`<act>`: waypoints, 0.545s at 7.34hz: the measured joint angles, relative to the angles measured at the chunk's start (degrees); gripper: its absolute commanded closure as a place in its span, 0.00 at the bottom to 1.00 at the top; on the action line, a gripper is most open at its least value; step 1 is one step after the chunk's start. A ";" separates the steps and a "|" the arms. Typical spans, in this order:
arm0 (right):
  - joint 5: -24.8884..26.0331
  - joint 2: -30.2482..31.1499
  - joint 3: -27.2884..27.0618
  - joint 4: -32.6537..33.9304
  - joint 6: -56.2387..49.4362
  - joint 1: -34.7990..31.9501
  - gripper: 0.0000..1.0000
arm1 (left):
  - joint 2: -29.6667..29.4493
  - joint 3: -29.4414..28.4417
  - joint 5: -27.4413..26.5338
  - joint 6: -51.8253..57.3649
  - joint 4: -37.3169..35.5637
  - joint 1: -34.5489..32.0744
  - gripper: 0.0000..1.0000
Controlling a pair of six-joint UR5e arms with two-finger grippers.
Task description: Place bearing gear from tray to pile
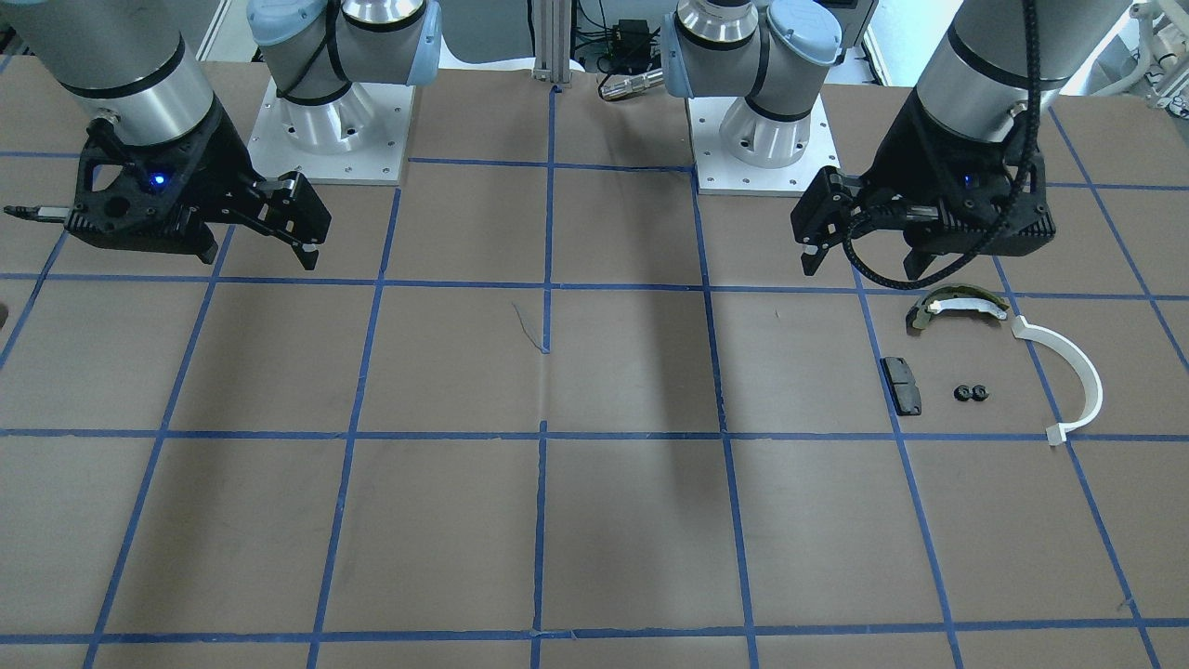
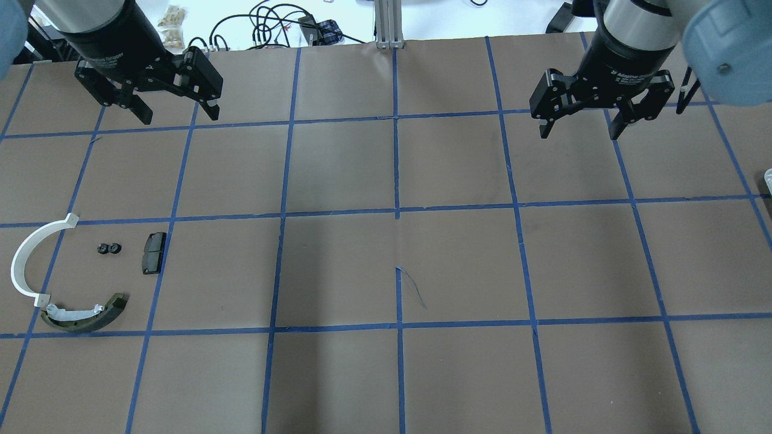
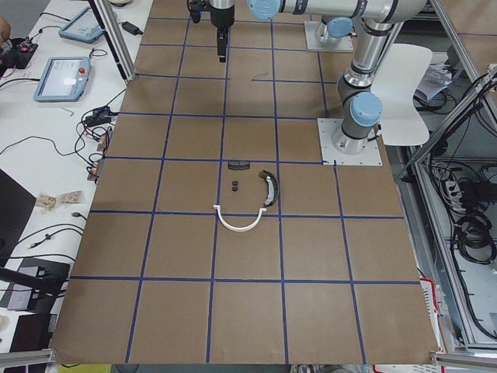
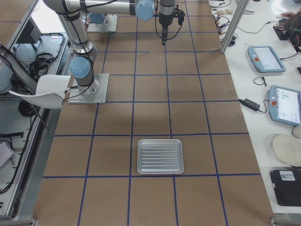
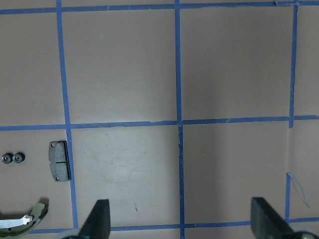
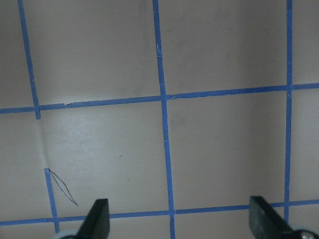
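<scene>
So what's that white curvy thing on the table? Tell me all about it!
It's a white half-ring, and it looks like smooth plastic: a thin band bent into half a circle, with a small tab at each end. It lies flat on the brown table, and nothing holds it. One end sits close to the olive-and-white curved piece; whether they touch I cannot tell.

Worktop (image 2: pixel 458 265): matt brown paper, blue tape (image 2: pixel 396 181) grid. Tray (image 4: pixel 160 156): ribbed bare metal, dull sheen. Half-ring (image 1: pixel 1096 390): smooth white plastic.
</scene>
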State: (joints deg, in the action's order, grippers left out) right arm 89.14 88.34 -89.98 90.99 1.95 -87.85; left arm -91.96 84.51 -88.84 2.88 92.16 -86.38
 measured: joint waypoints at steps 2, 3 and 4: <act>-0.34 -0.06 0.13 0.13 0.36 0.46 0.00 | 2.47 3.43 -0.08 -2.14 -1.89 -0.08 0.00; -0.80 0.01 0.36 0.10 0.53 0.56 0.00 | 2.52 3.82 -0.06 -3.46 -2.47 -0.13 0.00; -1.16 0.18 0.56 0.59 0.58 0.56 0.00 | 2.32 3.81 0.09 -4.87 -2.73 -0.22 0.00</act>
State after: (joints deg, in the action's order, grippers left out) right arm 87.98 88.53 -89.42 91.59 2.53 -87.28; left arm -89.65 88.33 -88.76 -1.99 89.43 -86.60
